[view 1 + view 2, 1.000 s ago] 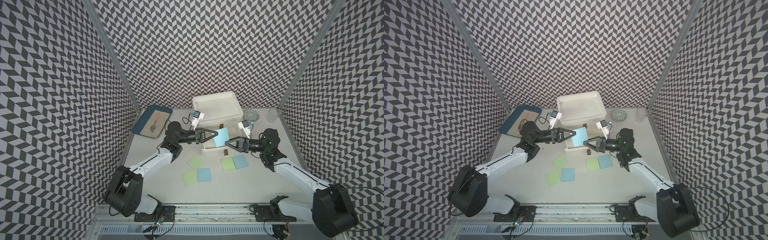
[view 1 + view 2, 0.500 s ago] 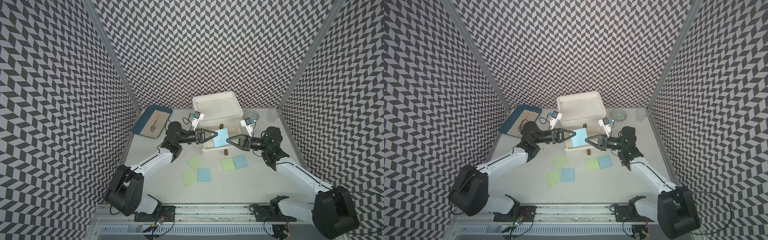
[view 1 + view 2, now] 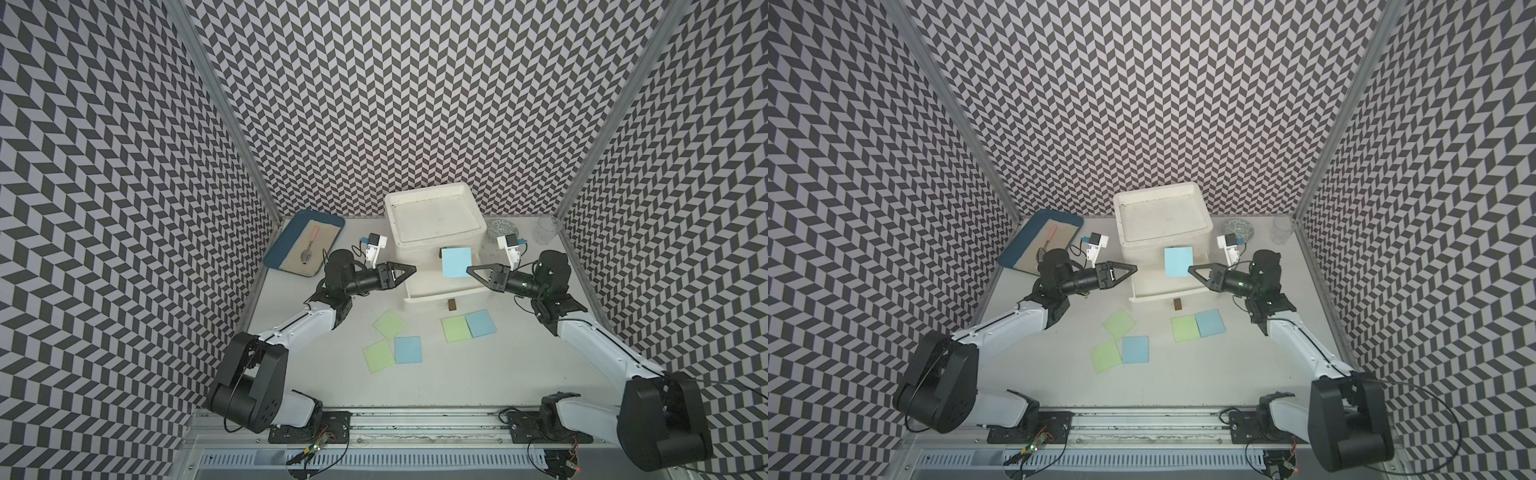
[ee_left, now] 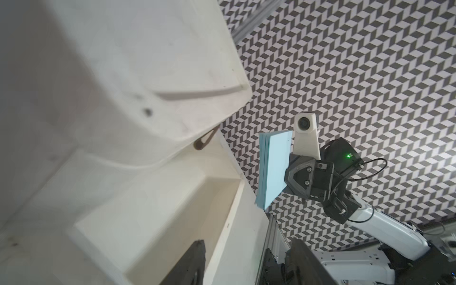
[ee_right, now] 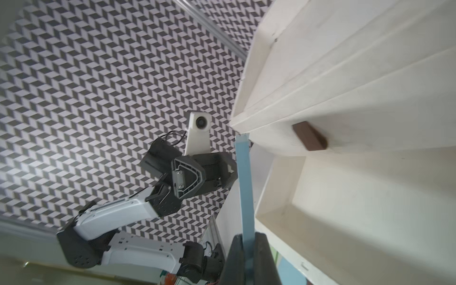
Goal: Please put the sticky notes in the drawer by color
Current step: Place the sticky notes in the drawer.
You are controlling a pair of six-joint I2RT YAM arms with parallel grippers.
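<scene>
Right pincer: my right pincer (image 3: 469, 271) is clamped on the light blue sticky note (image 3: 456, 262) and nips one edge. In the right wrist view the paper (image 5: 244, 177) rises from between my fingers (image 5: 265, 255).
Held note: it stands upright in the air over the pulled-out drawer (image 3: 440, 292), in front of the white drawer unit (image 3: 434, 243). In the left wrist view its edge (image 4: 262, 172) shows layers, and I cannot tell how many sheets there are. Its top corner sits right by the unit's front; whether they touch, I can't say.
Left pincer: my left pincer (image 3: 412, 269) is spread open with nothing in it, just beside the unit's left side. Its own wrist view cuts off all but the finger ends.
Drawer: it's the lower one, with a brown handle (image 3: 451, 306) in front. In both top views the held note covers only part of its inside. The wrist views show cream walls (image 4: 172, 217), and the near end is hidden by my fingers.
On the table (image 3: 478, 386): green sticky notes (image 3: 389, 323) (image 3: 378, 355) (image 3: 456, 329) and blue sticky notes (image 3: 408, 350) (image 3: 481, 323) lie flat in front of the drawer.
Back edge: a blue tray (image 3: 286, 259) holds a spoon (image 3: 309, 249). The patterned bowl (image 3: 498, 226) is partly hidden behind my right wrist camera (image 3: 510, 245), and a clear glass (image 3: 547, 229) stands beside it.
</scene>
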